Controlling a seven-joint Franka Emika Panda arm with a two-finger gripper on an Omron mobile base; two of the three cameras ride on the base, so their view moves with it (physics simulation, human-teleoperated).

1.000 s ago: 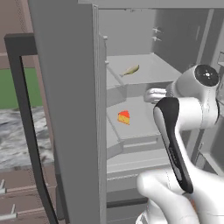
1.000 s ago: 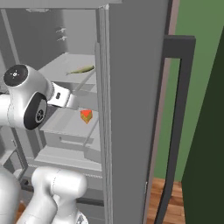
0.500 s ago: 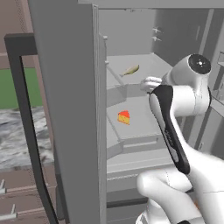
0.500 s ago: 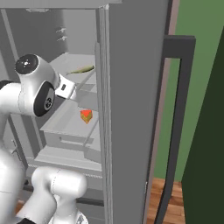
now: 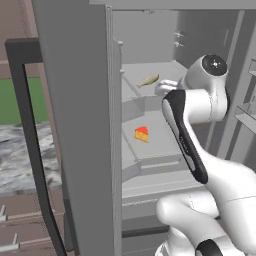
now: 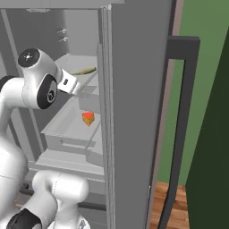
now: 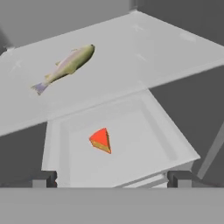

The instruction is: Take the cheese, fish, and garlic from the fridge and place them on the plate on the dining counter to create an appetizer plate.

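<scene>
A tall grey fridge (image 5: 75, 100) stands open, its door with a long dark bar handle (image 5: 30, 140) swung wide at the side. Inside are pale grey shelves. A white robot arm with dark joints reaches into the compartment, its wrist at the level of the upper shelf (image 7: 144, 48).

A slender yellowish-tan fish (image 7: 66, 66) lies on that upper shelf, lengthwise and slightly angled, with its tail toward the shelf's front edge. From the left base view the fish (image 5: 149, 79) sits just beyond the arm's hand; from the right base view it (image 6: 84, 70) shows just past the wrist.

Below, a small triangular wedge of yellow-orange cheese with a red side (image 7: 101, 140) rests near the middle of a shallow grey drawer tray (image 7: 166, 140) on the lower shelf. It also shows in the base views (image 5: 141, 134) (image 6: 88, 118).

The two-finger gripper (image 7: 111, 181) hovers above and in front of both foods, touching neither. Its jaws are spread fully apart, with nothing between them.
</scene>
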